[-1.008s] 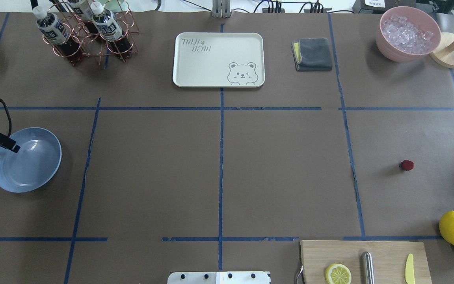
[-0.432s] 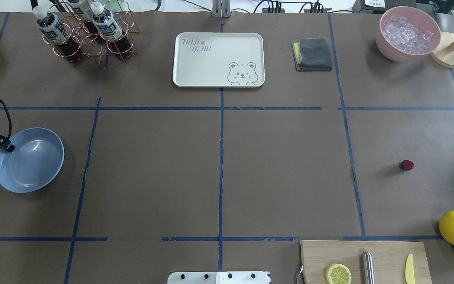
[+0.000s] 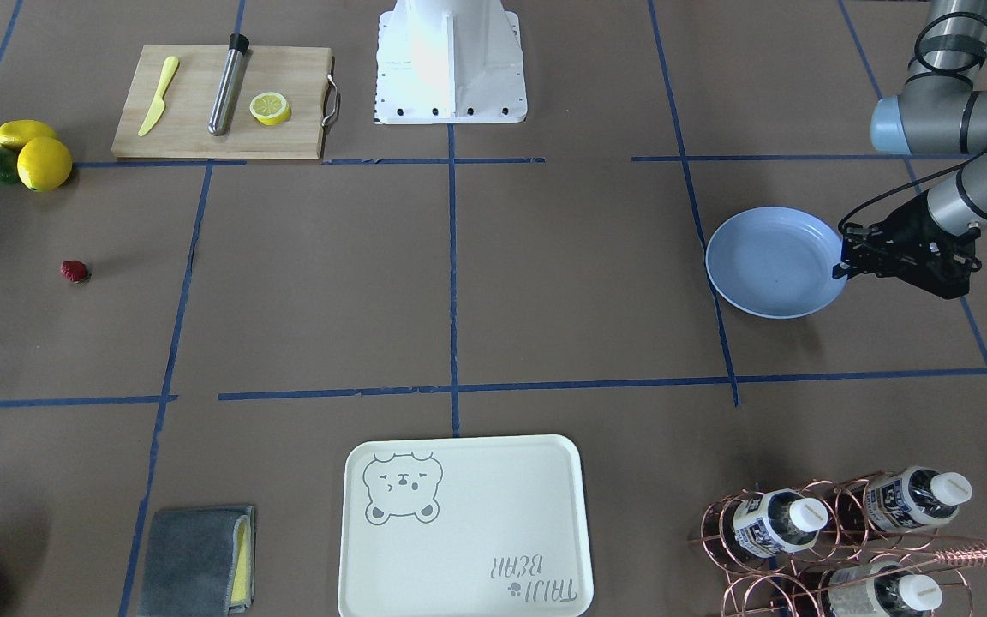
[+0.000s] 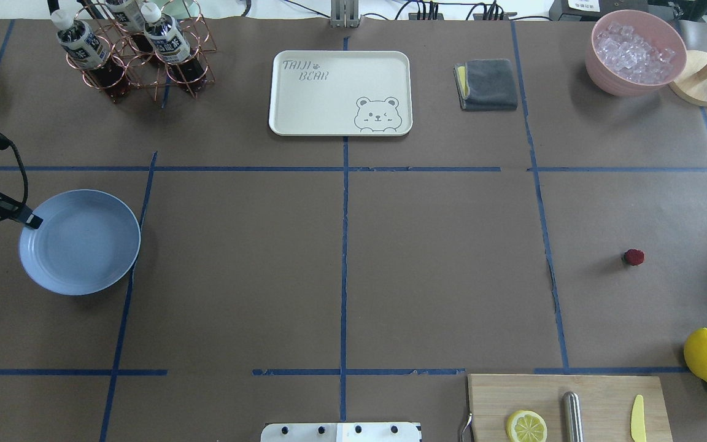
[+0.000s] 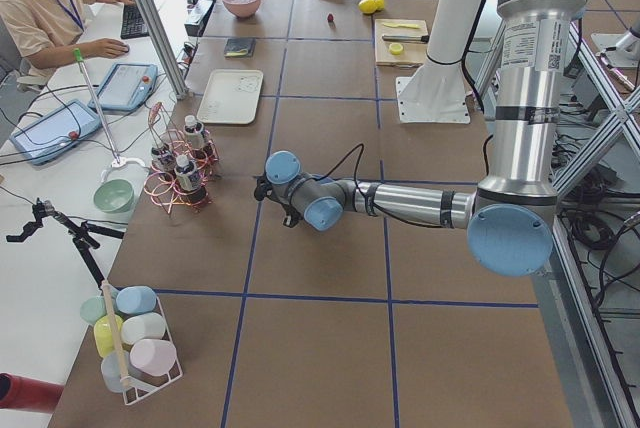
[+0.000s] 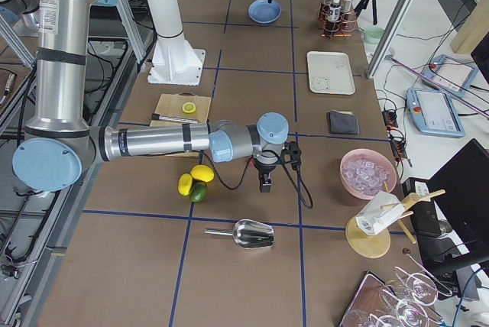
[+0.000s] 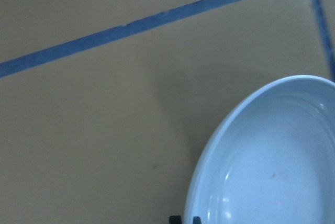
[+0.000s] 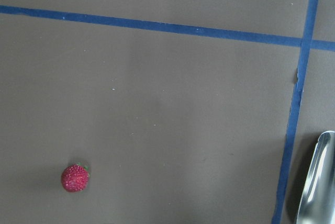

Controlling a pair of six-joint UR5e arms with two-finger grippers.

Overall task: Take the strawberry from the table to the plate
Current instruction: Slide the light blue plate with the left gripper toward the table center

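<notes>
Strawberry (image 4: 634,257) on table (image 4: 439,245), far right, well apart from plate (image 4: 80,245); judged light, soft, bruisable, so pinch gently across middle; left gripper (image 3: 843,259) seems clamped on plate rim; right gripper (image 6: 265,182) state cannot be told.

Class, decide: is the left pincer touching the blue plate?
Touching. In the overhead view the left pincer tip lies on the rim of the plate; the left wrist view shows fingertips straddling that rim.
</notes>
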